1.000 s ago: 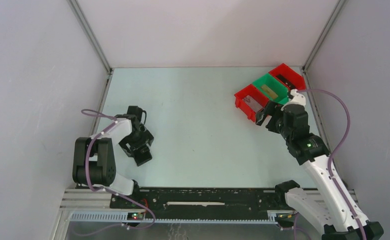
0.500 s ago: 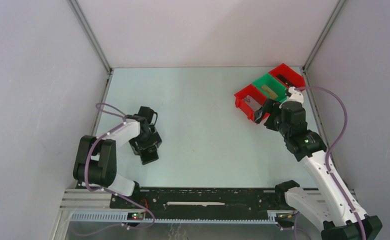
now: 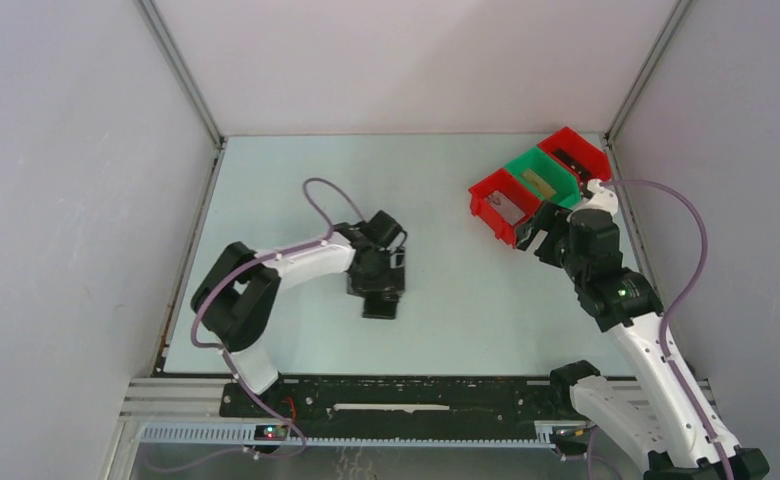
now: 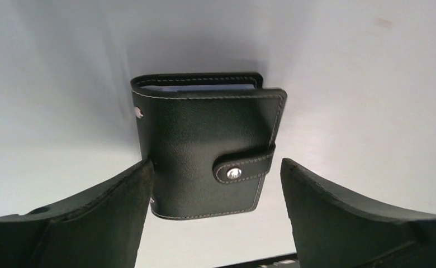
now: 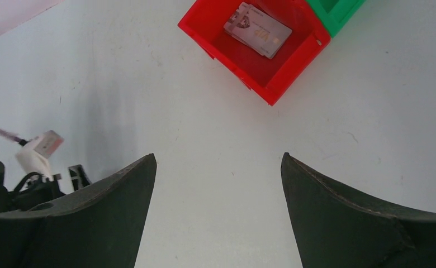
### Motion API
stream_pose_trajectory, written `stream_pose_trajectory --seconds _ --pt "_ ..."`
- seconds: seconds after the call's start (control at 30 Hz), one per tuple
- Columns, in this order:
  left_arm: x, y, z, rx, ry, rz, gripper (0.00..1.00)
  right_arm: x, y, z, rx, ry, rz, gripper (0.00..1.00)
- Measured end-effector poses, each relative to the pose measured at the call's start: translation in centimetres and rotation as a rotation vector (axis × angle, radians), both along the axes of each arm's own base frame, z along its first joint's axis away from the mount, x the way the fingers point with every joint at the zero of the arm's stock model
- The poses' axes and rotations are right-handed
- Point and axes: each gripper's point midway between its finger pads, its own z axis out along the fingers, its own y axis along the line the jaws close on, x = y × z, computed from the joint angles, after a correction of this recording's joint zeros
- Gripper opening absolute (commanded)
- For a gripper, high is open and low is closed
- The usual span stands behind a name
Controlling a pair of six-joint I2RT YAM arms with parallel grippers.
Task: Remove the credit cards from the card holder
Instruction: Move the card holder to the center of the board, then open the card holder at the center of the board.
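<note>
The left arm (image 3: 291,258) reaches out over the pale table (image 3: 446,320) to about its middle. The left tool (image 4: 216,161) has its jaws spread wide, one on each side of the card holder (image 4: 204,139). The holder is a black stitched wallet, folded shut, with its strap tab (image 4: 249,163) fastened across the cover by a metal snap (image 4: 233,173). In the left wrist view, one finger (image 4: 109,212) meets the wallet's lower corner on the left. The other finger (image 4: 344,223) stands just beside the strap edge, with a thin strip of table between, so the wallet is bracketed, not pinched. A grey-blue sliver shows between the covers at the far edge. Whether that is a card or an inner panel I cannot tell.

Well apart to the right, the right tool (image 5: 218,156) hangs over bare table with its jaws also spread and nothing between them. Just beyond it sits a red bin (image 5: 243,64) with a pale printed credit card (image 5: 257,34) lying flat inside. Touching that bin is a green bin (image 5: 339,19), which holds something small and yellowish (image 3: 538,182). Next comes a second red bin (image 3: 581,138) in the far right corner. Its dark contents are too small to make out.
</note>
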Motion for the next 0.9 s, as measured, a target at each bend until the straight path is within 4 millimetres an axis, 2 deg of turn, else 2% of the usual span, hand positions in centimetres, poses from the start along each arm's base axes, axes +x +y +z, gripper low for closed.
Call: stream_pose_trajectory --seconds 0.07,0.23,0.3,0.37,0.4,0.5,0.57,0.63,0.7,0.77,0.9 --pt "-0.6 -3.6 0.4 -0.051 -0.001 -0.085 0.88 -0.4 -0.3 0.1 -0.005 -0.003 -0.01 0.91" --pt "-3.2 -10.1 1.8 -0.196 0.036 -0.225 0.92 -1.2 -0.8 0.2 -0.011 0.0 -0.025 0.9" --pt "-3.8 -10.9 2.5 -0.233 0.048 -0.248 0.93 -1.3 -0.9 0.1 -0.005 0.005 -0.029 0.89" --pt "-3.8 -11.0 3.5 -0.259 0.042 -0.25 0.94 -1.6 -0.5 0.0 0.013 0.015 -0.025 0.87" --pt "-3.5 -10.8 4.3 -0.275 0.032 -0.245 0.94 -1.7 0.0 -0.2 0.022 0.022 -0.015 0.86" --pt "-1.6 -9.1 7.8 -0.332 -0.044 -0.192 0.93 -2.3 3.3 -1.2 0.042 0.069 0.062 0.85" --pt "0.0 -6.8 10.2 -0.362 -0.116 -0.13 0.92 -2.9 6.6 -2.7 0.031 0.12 0.143 0.8" --pt "1.1 -4.0 11.5 -0.36 -0.173 -0.058 0.92 -3.5 9.9 -4.6 0.007 0.182 0.22 0.75" --pt "1.8 -0.7 11.8 -0.328 -0.209 0.025 0.92 -4.2 12.9 -7.2 -0.032 0.25 0.288 0.69" --pt "1.9 1.8 11.1 -0.278 -0.208 0.09 0.92 -5.1 15.3 -10.0 -0.094 0.324 0.344 0.66" --pt "1.3 4.9 8.9 -0.194 -0.157 0.169 0.93 -6.5 19.3 -13.7 -0.212 0.417 0.442 0.64"
